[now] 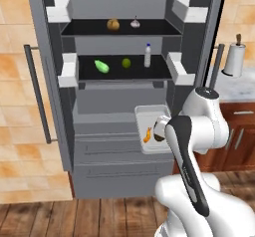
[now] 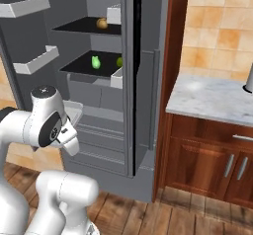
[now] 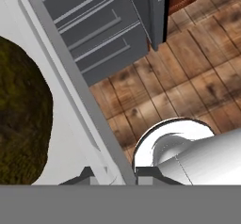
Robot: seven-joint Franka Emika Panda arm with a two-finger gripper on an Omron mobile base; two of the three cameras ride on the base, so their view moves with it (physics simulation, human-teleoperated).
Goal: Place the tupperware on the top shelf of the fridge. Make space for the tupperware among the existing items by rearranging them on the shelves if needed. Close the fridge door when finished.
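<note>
A: What colours sit right at the pincer (image 3: 111,175)?
B: Its dark tips straddle the whitish tupperware (image 1: 149,119) wall; the lump inside is mottled olive-brown, beside an orange bit.
A: And above it?
B: The grey fridge (image 1: 119,171), black shelves (image 1: 124,67), a brown ball (image 1: 113,25), and a green vegetable (image 1: 101,66).
A: Below?
B: Brown wood-plank floor (image 3: 188,72).

Base views flank arm, both facing open fridge (image 1: 124,81); hand view close, downward.

The arm hides part of the tupperware (image 1: 149,124).
</note>
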